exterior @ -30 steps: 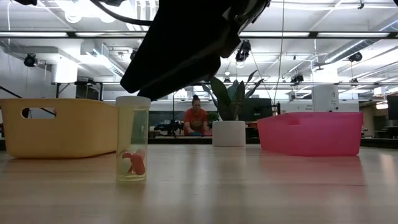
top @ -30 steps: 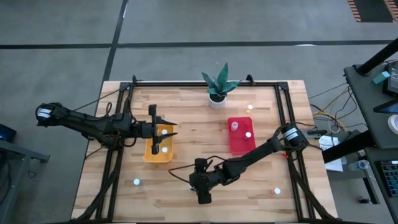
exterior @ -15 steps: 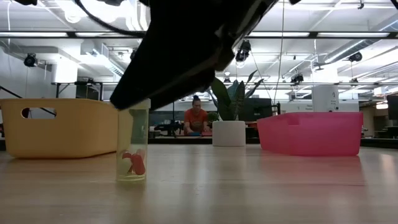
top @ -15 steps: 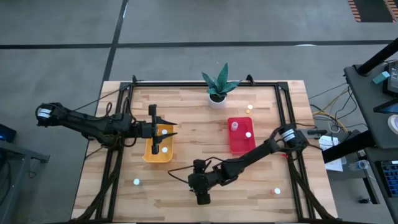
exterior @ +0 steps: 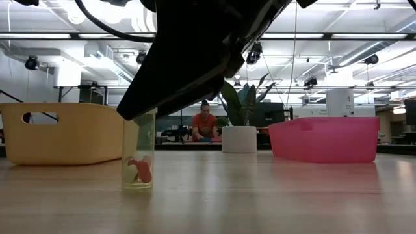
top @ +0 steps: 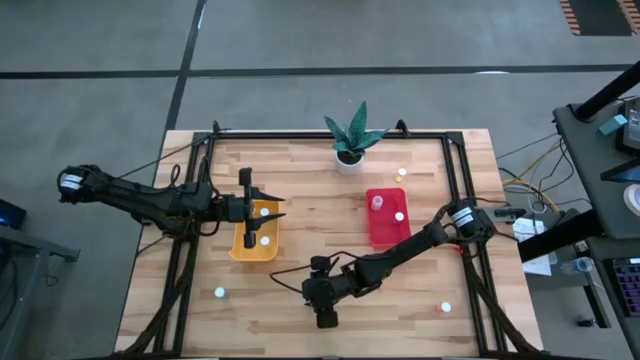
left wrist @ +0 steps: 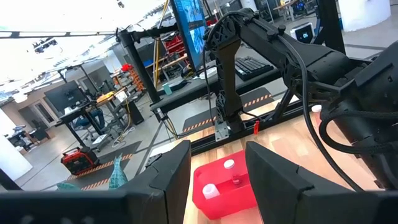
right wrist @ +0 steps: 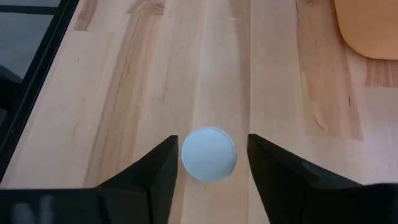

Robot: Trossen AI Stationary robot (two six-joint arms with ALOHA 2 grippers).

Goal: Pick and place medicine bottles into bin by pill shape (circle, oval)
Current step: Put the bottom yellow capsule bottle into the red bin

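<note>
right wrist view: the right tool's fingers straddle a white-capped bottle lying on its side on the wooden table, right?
Not lying down. The low view shows the clear white-capped bottle standing upright on the wooden table; the right tool does straddle its cap.

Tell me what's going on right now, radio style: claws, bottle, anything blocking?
Right gripper low at table's near edge, fingers either side of a white-capped bottle, not gripping yet. Left gripper open, empty, above the yellow bin. Nothing in the way.
</note>
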